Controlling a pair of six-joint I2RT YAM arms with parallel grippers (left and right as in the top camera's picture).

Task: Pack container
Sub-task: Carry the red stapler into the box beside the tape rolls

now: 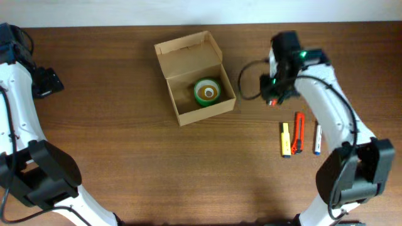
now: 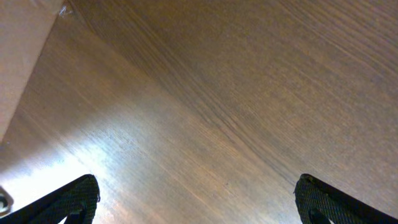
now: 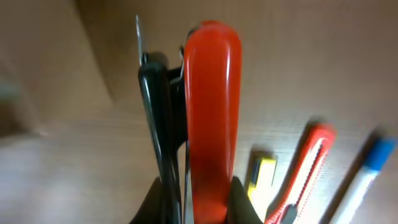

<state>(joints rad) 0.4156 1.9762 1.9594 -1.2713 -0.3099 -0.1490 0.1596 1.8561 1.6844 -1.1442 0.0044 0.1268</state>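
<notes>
The right pincer (image 3: 199, 200) is clamped narrow on a red-and-black tool (image 3: 210, 106), which stands upright between its fingers. This is probably so the tool can be carried to the container (image 1: 202, 112) and dropped in. The container sits open on the table (image 1: 125, 157) with its flap back, to the left of this pincer and apart from it. A green tape roll (image 1: 206, 91) lies inside. The left pincer (image 2: 196, 199) stands wide and empty over bare wood, seemingly parked clear.

Only the overhead view shows the container and roll clearly, and it hides the grip beneath the arm. The right wrist view shows the grip plainly. Behind it a yellow cutter (image 3: 261, 177), a red cutter (image 3: 305, 168) and a blue-capped pen (image 3: 370, 165) lie in a row, likely awaiting their turn.
</notes>
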